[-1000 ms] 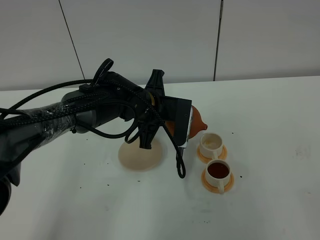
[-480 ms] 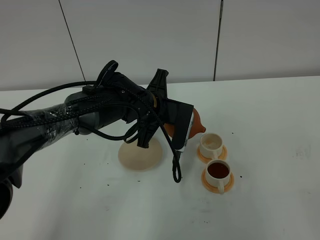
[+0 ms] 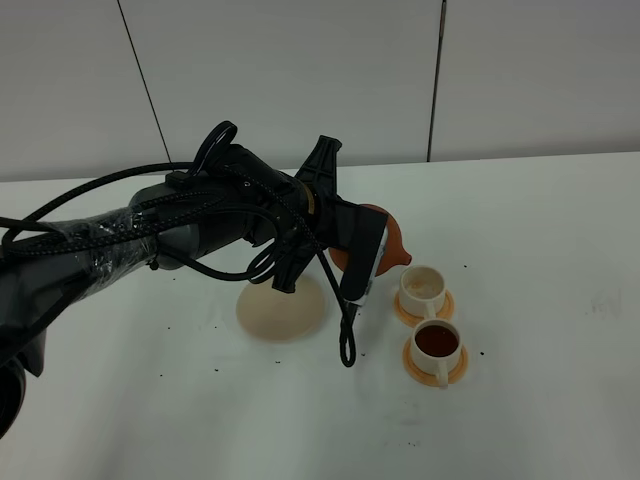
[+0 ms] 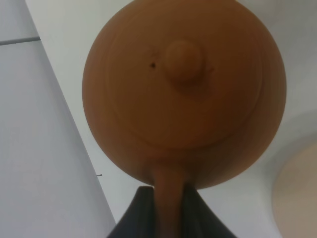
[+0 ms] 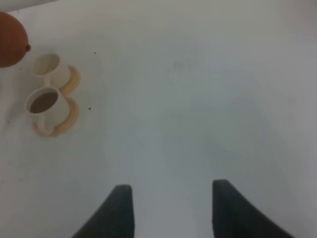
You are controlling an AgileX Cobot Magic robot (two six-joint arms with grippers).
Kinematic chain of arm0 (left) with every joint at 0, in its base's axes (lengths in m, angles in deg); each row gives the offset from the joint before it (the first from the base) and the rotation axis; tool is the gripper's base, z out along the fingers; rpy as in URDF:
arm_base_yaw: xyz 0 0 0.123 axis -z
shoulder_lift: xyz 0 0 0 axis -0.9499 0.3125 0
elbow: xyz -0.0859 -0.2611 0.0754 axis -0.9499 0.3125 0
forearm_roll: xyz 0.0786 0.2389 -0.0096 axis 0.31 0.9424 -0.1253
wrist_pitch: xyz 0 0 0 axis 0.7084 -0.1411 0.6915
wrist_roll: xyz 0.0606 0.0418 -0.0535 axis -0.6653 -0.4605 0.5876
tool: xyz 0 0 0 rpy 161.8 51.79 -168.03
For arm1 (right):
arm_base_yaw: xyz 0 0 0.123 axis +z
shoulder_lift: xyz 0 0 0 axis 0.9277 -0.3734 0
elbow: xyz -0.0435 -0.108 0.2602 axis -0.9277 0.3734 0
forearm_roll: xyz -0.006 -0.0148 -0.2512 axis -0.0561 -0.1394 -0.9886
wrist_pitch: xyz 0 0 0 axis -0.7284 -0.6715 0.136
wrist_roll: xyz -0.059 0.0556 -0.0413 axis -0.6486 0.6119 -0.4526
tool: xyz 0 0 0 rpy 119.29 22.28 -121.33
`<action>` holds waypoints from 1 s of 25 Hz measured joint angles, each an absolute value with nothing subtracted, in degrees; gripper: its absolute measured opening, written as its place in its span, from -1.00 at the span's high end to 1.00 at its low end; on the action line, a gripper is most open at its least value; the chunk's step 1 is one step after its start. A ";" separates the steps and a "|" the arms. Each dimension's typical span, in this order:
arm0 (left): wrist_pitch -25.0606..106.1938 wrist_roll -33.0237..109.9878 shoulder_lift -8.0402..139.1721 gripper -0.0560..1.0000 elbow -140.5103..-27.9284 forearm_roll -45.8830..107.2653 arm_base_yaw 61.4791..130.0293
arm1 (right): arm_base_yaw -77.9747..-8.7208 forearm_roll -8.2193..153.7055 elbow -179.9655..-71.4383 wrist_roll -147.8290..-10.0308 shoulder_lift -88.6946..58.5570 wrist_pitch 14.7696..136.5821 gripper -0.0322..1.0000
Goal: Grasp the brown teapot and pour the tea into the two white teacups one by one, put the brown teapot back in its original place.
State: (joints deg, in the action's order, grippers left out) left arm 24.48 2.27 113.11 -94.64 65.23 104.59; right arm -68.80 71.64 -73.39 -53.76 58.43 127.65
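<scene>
Nearest to us in the high view stands the near cup (image 3: 437, 342), white, on its orange saucer (image 3: 413, 363), and it holds dark reddish-brown tea (image 3: 436, 341) almost to the rim. Just behind it, nearly touching saucer to saucer, stands the far cup (image 3: 424, 287) on a second saucer (image 3: 401, 309). Its inside looks pale, and we cannot tell whether any liquid lies at the bottom. The right wrist view shows the same pair, one cup dark inside and the other light.

To the left of the cups the cream disc (image 3: 272, 316) lies flat on the white table (image 3: 540, 420) with nothing on it, partly behind the left arm. A loop of black cable (image 3: 347, 345) hangs from that arm between the disc and the cups.

Above the table, past the disc and just beside the far cup, the teapot (image 3: 394, 240) is held in the air. Its spout points toward the far cup, close to the rim but apart from it. In the left wrist view its lid sits in place.

The left gripper (image 4: 168, 214) is clamped on the teapot's straight handle, one dark finger (image 4: 136, 218) on each side. The right gripper (image 5: 171, 210) is spread wide with nothing between its fingers, above bare table and well apart from the cups.

We count two cups, two saucers, one teapot, one disc and two grippers.
</scene>
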 joint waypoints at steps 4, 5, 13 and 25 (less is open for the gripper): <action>24.59 0.47 113.11 0.58 -94.64 65.23 104.59 | -68.80 71.64 -73.39 -53.68 58.43 127.65 0.24; 24.61 0.02 113.11 0.58 -94.64 65.23 104.59 | -68.80 71.64 -73.39 -53.68 58.43 127.65 0.24; 26.11 -1.92 113.11 0.58 -94.64 65.23 104.66 | -68.80 71.64 -73.39 -53.68 58.43 127.65 0.24; 27.04 -3.87 113.11 0.58 -94.64 65.77 105.67 | -68.80 71.64 -73.39 -53.68 58.43 127.65 0.24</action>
